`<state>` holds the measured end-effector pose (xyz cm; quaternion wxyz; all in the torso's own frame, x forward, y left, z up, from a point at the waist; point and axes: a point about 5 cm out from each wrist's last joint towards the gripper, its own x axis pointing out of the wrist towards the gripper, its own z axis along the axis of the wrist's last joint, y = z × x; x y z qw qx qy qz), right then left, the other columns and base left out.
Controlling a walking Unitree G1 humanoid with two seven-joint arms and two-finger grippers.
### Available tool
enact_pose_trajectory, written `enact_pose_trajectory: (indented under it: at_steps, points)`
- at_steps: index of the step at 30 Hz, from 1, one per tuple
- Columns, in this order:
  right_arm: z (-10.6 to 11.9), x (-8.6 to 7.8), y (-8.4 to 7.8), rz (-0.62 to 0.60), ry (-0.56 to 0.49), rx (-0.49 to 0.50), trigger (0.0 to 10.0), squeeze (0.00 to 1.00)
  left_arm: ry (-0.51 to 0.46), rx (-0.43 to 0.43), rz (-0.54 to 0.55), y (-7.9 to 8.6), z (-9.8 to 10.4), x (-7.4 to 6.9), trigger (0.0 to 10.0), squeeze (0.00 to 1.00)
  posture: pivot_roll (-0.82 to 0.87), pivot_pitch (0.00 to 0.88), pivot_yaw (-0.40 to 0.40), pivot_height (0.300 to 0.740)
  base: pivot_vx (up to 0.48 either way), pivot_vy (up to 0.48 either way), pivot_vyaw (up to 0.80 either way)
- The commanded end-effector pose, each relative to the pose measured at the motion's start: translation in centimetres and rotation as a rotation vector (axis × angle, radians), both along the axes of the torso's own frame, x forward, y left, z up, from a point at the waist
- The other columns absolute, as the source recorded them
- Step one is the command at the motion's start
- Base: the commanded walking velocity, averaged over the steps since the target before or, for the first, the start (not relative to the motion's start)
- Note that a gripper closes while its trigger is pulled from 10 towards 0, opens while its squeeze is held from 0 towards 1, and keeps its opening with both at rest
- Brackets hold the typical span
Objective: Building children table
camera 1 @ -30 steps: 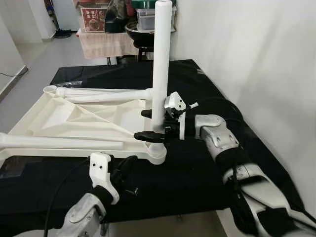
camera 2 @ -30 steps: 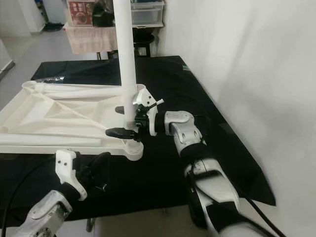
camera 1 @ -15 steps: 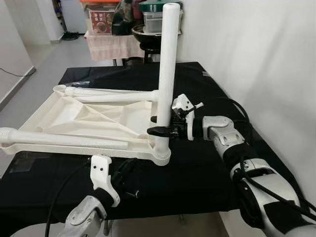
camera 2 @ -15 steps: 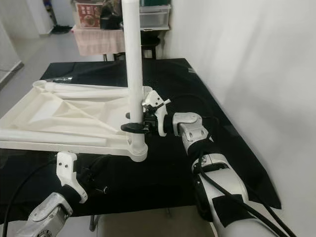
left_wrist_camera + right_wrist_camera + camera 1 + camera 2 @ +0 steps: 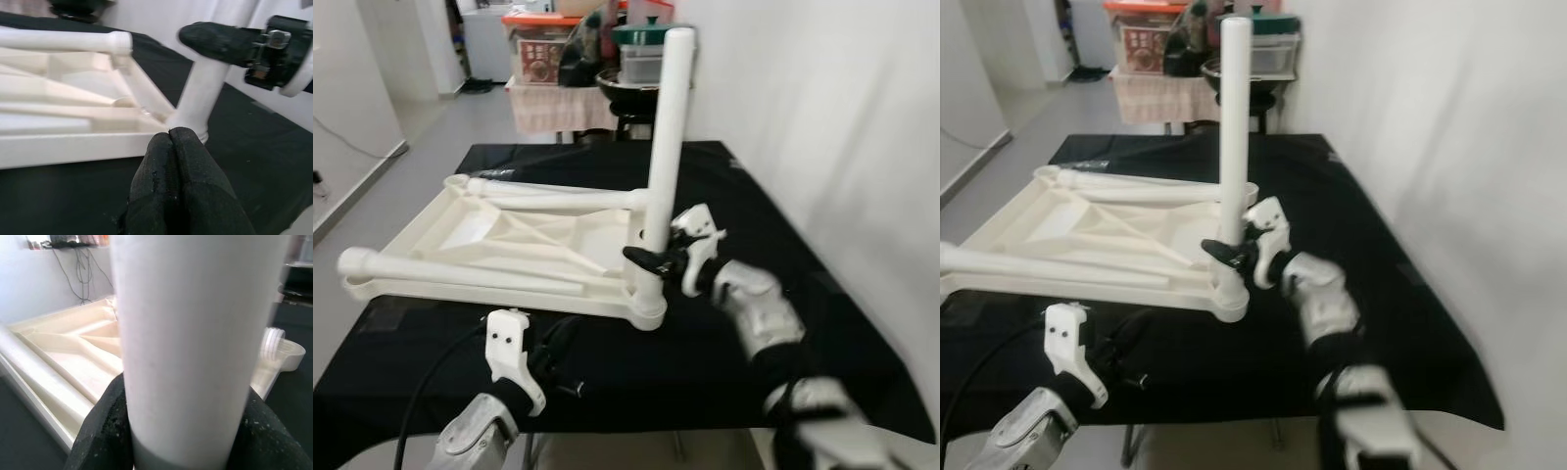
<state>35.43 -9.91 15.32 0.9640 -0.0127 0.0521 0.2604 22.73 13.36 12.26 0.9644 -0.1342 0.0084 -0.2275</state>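
Our right pincer (image 5: 651, 261) pinches the upright leg (image 5: 664, 147) low on its shaft, just above the corner socket (image 5: 646, 308) of the tabletop (image 5: 509, 240). The tabletop lies upside down on the black desk (image 5: 705, 352). Three more legs (image 5: 460, 274) lie flat along its frame, apparently not yet raised. Our left pincer (image 5: 171, 147), fingers pressed together and holding nothing, hovers near the socket. We judge one leg seated or nearly so; the rest remain to fit.
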Motion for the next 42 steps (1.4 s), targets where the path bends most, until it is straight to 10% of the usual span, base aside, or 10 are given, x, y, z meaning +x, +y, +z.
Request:
enact_pose_trajectory:
  at_steps: [1,8,10,11,13,22,23,30,34,42]
  points:
    - [-3.1,-0.8,-1.1,-0.145,0.151,-0.064,0.0,0.0,0.002,0.004,-0.003,0.2,0.1,0.0,10.0,0.0,0.02,0.0,0.0,0.74,0.0,0.0,0.0]
    - [-2.5,0.0,0.3,-0.191,0.103,-0.059,0.0,0.0,0.001,0.009,0.0,0.3,0.1,0.3,10.0,0.0,0.03,0.0,-0.008,0.74,0.0,0.0,0.0]
    - [-1.3,1.1,1.1,-0.117,0.059,-0.048,10.0,0.0,0.0,0.009,0.006,0.3,0.1,0.3,10.0,0.0,0.03,0.0,-0.01,0.74,0.0,0.0,0.0]
    - [-1.3,1.1,1.1,-0.117,0.059,-0.048,10.0,0.0,0.0,0.009,0.006,0.3,0.1,0.3,10.0,0.0,0.03,0.0,-0.01,0.74,0.0,0.0,0.0]
    - [0.2,1.9,1.4,-0.002,0.015,-0.008,10.0,1.0,0.001,0.008,0.005,0.3,0.1,0.3,10.0,0.0,0.03,0.0,-0.008,0.74,0.0,0.0,0.0]
    - [4.5,1.5,1.4,0.441,-0.108,0.014,10.0,1.0,0.002,0.002,0.0,0.0,0.1,0.3,10.0,0.0,0.04,0.0,-0.017,0.74,0.0,0.0,0.0]
    - [4.5,1.5,1.2,0.485,-0.098,-0.001,10.0,0.15,0.002,0.001,0.0,0.0,0.1,0.4,10.0,0.0,0.04,0.0,-0.02,0.74,0.0,0.0,0.0]
    - [3.7,2.2,0.2,0.584,-0.034,-0.077,10.0,0.0,0.001,0.0,0.003,-0.1,0.1,0.4,10.0,0.0,0.04,0.0,-0.023,0.74,0.0,0.0,0.0]
    - [3.9,2.6,-0.5,0.621,-0.004,-0.041,0.0,0.0,0.002,0.0,0.003,-0.2,0.0,0.3,10.0,0.0,0.05,0.0,-0.022,0.74,0.0,0.0,0.0]
    - [3.9,2.5,-1.1,0.628,0.001,-0.041,0.0,0.0,0.003,-0.001,0.002,-0.2,0.1,0.2,10.0,0.0,0.04,0.0,-0.018,0.74,0.0,0.0,0.0]
